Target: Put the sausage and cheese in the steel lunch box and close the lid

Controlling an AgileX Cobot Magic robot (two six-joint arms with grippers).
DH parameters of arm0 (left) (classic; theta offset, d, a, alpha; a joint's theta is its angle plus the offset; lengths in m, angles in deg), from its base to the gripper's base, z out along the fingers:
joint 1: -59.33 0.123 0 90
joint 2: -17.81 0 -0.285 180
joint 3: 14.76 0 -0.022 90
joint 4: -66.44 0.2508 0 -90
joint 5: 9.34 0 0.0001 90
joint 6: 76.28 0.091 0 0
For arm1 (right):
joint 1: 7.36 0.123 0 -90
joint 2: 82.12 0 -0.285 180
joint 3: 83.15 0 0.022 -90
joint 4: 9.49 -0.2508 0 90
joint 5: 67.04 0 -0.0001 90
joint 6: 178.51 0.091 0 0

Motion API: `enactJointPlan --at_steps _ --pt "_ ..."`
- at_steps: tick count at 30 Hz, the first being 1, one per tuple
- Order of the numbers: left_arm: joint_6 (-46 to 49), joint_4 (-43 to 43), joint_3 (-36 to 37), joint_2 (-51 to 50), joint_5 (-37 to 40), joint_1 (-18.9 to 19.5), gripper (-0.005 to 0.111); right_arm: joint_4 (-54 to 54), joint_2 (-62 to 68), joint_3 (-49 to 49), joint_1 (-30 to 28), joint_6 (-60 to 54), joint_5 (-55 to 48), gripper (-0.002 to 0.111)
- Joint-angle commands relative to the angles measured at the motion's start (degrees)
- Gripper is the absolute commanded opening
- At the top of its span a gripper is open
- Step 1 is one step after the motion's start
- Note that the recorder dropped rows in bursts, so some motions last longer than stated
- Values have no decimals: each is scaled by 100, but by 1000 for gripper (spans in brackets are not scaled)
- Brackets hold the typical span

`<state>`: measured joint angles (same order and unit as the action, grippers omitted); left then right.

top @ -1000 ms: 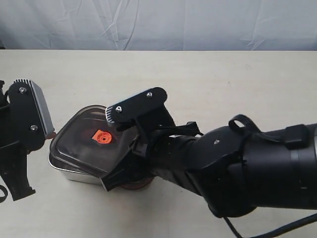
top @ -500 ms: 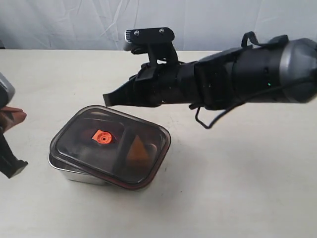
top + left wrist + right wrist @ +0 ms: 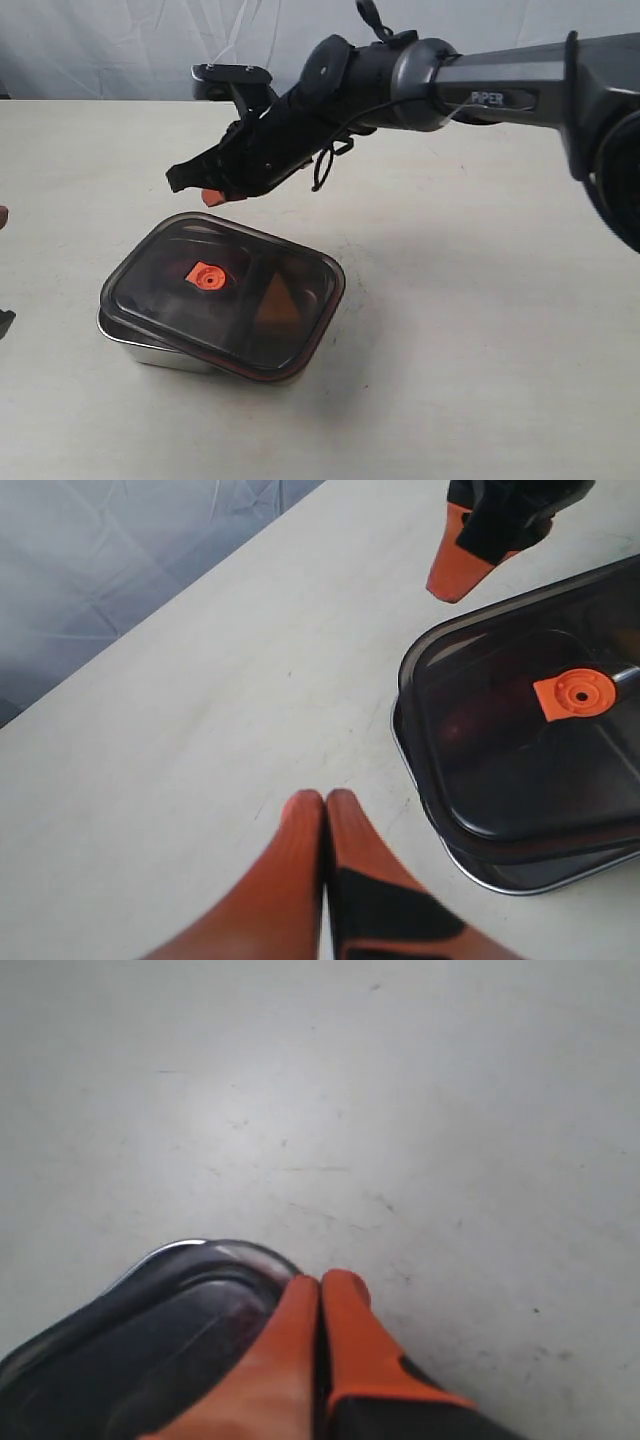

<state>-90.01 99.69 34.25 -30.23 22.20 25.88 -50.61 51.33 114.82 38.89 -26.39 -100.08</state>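
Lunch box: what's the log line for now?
lid on box | cheese inside | left gripper shut, empty | right gripper shut, empty

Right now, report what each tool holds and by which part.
Nothing is held. The left tool and the right tool are both shut on empty air, clear of the lid, which lies on the steel lunch box.

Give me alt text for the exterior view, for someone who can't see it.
A steel lunch box sits on a pale table with its dark lid on, slightly askew, the cheese showing through it. The right gripper, shut and empty, hovers above the box's far edge.
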Motion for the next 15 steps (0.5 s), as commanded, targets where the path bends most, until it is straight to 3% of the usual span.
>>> enactJointPlan --at_steps 1,5,10,15 --pt "-46 -74 15 50 -69 -33 0 627 275 679 -47 548 -175 -1" --pt "-46 -116 15 50 -122 -33 0 861 501 1026 -47 871 -35 -1" --pt "-46 -116 15 50 -122 -33 0 1629 931 1583 -55 1472 -548 -1" --pt "-46 -116 15 50 -143 -33 0 1701 1262 2024 -55 1590 -905 -1"
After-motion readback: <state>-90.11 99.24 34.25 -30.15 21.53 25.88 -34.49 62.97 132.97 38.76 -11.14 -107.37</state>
